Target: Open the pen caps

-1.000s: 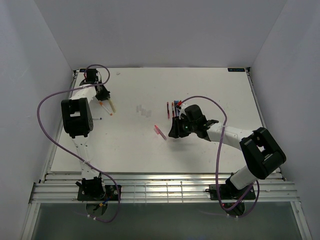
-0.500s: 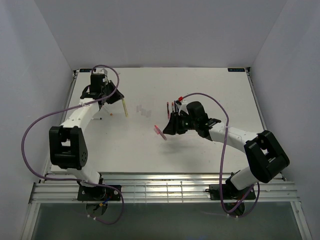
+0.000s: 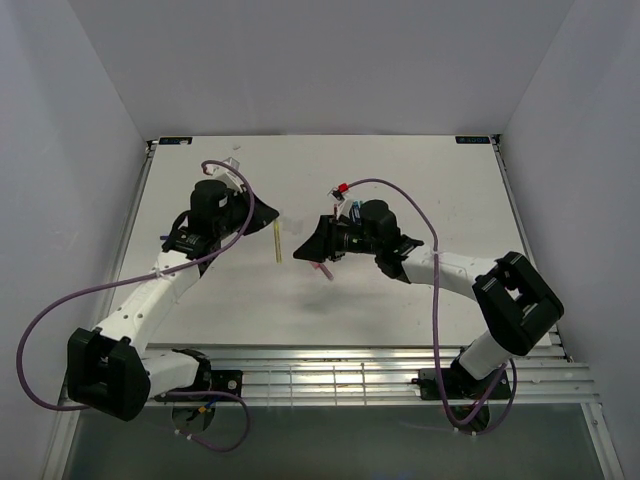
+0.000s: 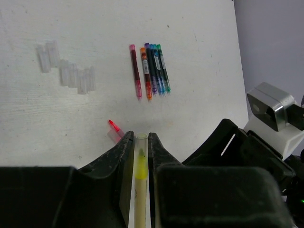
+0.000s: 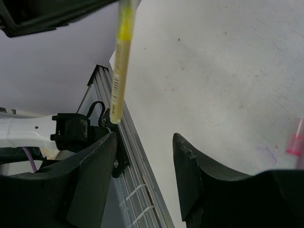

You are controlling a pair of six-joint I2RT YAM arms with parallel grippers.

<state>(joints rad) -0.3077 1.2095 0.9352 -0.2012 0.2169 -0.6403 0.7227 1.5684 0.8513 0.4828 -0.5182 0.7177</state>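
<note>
Five pens in row; one yellow pen; one pink pen; clear caps, count unclear.

pens on table, tubes leftward — apart

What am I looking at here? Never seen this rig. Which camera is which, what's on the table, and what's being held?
This is a robot with a left arm and a right arm, bolted at the near edge of a white table. The wide picture comes from a fixed camera above and behind the arms. The other two pictures come from a camera on each wrist, looking out along that arm's own fingers.

Each arm ends in a two-finger tool. The left tool is shut on a yellow pen, held up off the table. The right tool is open; it faces that pen without touching it.

On the table lie a row of coloured pens, a cluster of small clear tubes and, apart from both, a pink pen.
</note>
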